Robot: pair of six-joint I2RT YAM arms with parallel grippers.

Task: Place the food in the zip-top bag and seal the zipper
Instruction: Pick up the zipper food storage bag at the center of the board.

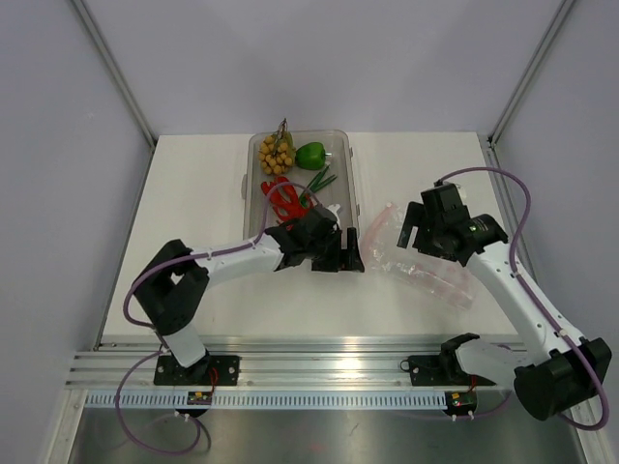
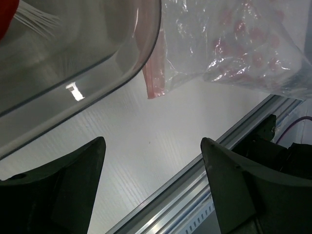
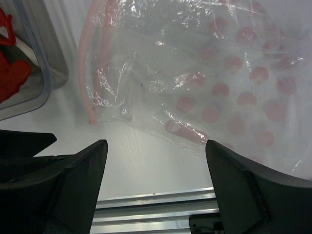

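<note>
The food lies in a clear rigid tray [image 1: 352, 179]: yellow-tan balls [image 1: 276, 153], a green bell pepper [image 1: 310, 155], thin green stalks [image 1: 324, 181] and a red lobster [image 1: 283, 199]. The zip-top bag [image 1: 430, 271] lies flat and crinkled to the right of the tray, with nothing in it. Its pink zipper [image 3: 85, 73] runs along the mouth edge facing the tray. My left gripper [image 1: 337, 261] hangs open at the tray's near right corner, with only bare table between its fingers [image 2: 78, 180]. My right gripper [image 1: 410, 232] is open above the bag [image 3: 219, 73], holding nothing.
The tray's rounded corner [image 2: 97, 58] is close above my left fingers, and the zipper's end [image 2: 153, 73] lies just beyond it. An aluminium rail [image 1: 319, 362] runs along the table's near edge. Grey walls close in the back and both sides.
</note>
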